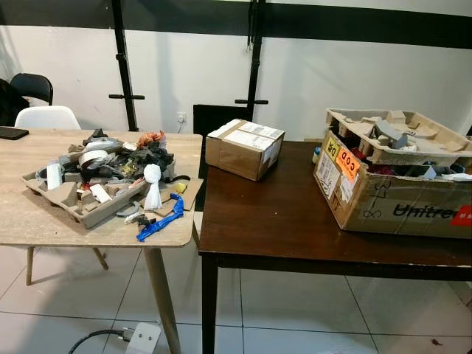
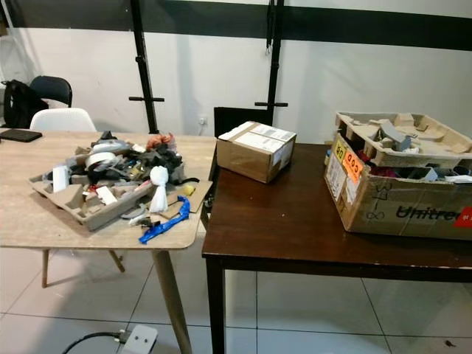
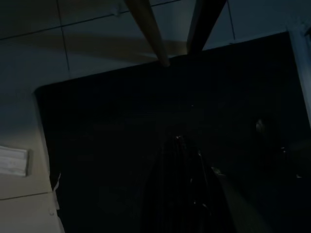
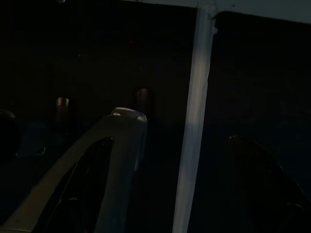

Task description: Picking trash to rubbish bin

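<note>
A heap of trash (image 1: 118, 166) lies on a moulded cardboard tray (image 1: 71, 209) on the light wooden table (image 1: 29, 228) at the left. It holds tape rolls, black scraps and paper. A twisted white tissue (image 1: 152, 184), a blue plastic piece (image 1: 162, 221) and a small yellow bit (image 1: 181, 187) lie at the heap's near edge. Both arms hang low in the shade. The left wrist view is dark, with my left gripper (image 3: 187, 145) over tiled floor and table legs. My right gripper (image 4: 184, 141) is dim against a dark surface.
On the dark brown table (image 1: 295, 228) stand a small cardboard box (image 1: 244, 148) and a large printed carton (image 1: 398, 199) topped by a pulp tray (image 1: 398, 136). Chairs (image 1: 46, 116) stand behind the left table. A power strip (image 1: 144, 338) lies on the tiles.
</note>
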### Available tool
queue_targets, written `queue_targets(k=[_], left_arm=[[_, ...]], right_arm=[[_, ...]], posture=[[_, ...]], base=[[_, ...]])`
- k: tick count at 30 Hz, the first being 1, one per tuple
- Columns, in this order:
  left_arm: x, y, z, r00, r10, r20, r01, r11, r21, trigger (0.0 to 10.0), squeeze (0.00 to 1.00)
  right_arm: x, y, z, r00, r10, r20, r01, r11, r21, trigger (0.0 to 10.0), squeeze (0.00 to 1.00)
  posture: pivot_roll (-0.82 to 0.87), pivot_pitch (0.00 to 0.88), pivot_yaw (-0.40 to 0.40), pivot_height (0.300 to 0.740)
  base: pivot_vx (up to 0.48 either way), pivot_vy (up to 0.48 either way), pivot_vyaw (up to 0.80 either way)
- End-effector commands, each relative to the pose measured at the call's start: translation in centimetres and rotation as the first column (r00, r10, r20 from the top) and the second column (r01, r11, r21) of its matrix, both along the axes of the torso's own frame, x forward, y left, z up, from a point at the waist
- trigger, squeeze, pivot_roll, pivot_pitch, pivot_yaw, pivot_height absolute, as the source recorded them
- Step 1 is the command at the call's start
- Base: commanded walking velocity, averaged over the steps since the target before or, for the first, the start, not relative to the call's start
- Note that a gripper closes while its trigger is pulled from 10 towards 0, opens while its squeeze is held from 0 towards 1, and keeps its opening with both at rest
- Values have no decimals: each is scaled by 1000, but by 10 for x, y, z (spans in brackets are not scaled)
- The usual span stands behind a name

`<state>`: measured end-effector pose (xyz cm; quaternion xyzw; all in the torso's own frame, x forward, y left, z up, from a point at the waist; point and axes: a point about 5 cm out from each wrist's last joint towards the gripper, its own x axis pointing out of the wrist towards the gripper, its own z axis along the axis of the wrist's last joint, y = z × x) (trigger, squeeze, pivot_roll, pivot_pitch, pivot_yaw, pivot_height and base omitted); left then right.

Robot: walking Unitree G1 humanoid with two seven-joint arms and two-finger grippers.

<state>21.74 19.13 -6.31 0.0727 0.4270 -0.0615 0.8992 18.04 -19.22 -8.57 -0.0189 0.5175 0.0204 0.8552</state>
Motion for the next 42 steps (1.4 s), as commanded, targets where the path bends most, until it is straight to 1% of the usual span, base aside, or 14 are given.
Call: queue_targets(k=[1, 3, 8, 11, 13, 15, 19, 20, 23, 25, 32, 35, 39, 42], left_arm=[[-9, 16, -3, 999, 39, -21, -38, 999, 35, 10000, 0], [-9, 19, -2, 998, 67, -10, -66, 997, 25, 10000, 0], [-10, 27, -1, 992, 129, 5, -129, 991, 17, 10000, 0], [-10, 27, -1, 992, 127, 4, -127, 992, 17, 10000, 0], [-9, 22, -2, 993, 116, -6, -116, 993, 21, 10000, 0], [-8, 17, -2, 995, 104, -8, -103, 995, 15, 10000, 0], [-4, 5, -2, 999, 42, -4, -41, 999, 10, 10000, 0], [-4, 5, -2, 999, 42, -4, -41, 999, 10, 10000, 0], [-5, 4, -2, 1000, 18, -8, -18, 1000, 20, 10000, 0], [-7, 7, -3, 999, 33, -13, -33, 999, 19, 10000, 0], [-19, 31, -5, 995, 95, -30, -94, 995, 41, 10000, 0], [-24, 36, -6, 995, 91, -39, -89, 994, 65, 10000, 0], [-20, 37, -3, 996, 88, -16, -87, 995, 54, 10000, 0], [-14, 35, 0, 997, 81, 0, -81, 995, 55, 10000, 0]], right_arm=[[-7, 6, -4, 1000, 9, -28, -9, 1000, 7, 10000, 0], [-7, 9, -5, 999, 21, -33, -21, 1000, 4, 10000, 0], [6, 16, 1, 998, 61, -11, -61, 998, 0, 10000, 0], [11, 16, 3, 998, 57, 1, -57, 998, -3, 10000, 0], [20, 12, 8, 999, 28, 33, -28, 1000, 6, 10000, 0], [23, 10, 10, 999, 20, 43, -21, 1000, 5, 10000, 0], [21, 2, 10, 999, -3, 42, 3, 1000, -5, 10000, 0], [21, 2, 10, 999, -3, 42, 3, 1000, -5, 10000, 0], [15, -7, 8, 994, -100, 37, 100, 995, 10, 10000, 0], [13, -7, 7, 995, -98, 35, 98, 995, 12, 10000, 0], [5, 5, 1, 996, -89, 7, 89, 996, 29, 10000, 0], [2, 10, -1, 997, -74, -8, 74, 997, 38, 10000, 0], [2, 17, -1, 999, -28, -16, 29, 999, 37, 10000, 0], [6, 14, 0, 999, -36, -9, 36, 999, 34, 10000, 0]], posture=[[144, 0, -22, 740], [146, 0, -26, 740], [138, 0, -38, 740], [114, 0, -32, 740], [102, 0, -31, 740], [98, 0, -28, 740], [107, 0, -31, 740], [107, 0, -31, 740], [104, 0, -24, 740], [95, 0, -25, 740], [120, 0, -39, 740], [148, 0, -32, 740], [175, 0, -25, 740], [181, 0, -16, 740]], base=[[0, 0, 0], [0, 0, 0], [0, 0, 0], [0, 0, 0], [0, 0, 0], [0, 0, 0], [0, 0, 0], [0, 0, 0], [0, 0, 0], [0, 0, 0], [0, 0, 0], [0, 0, 0], [0, 0, 0], [0, 0, 0]])
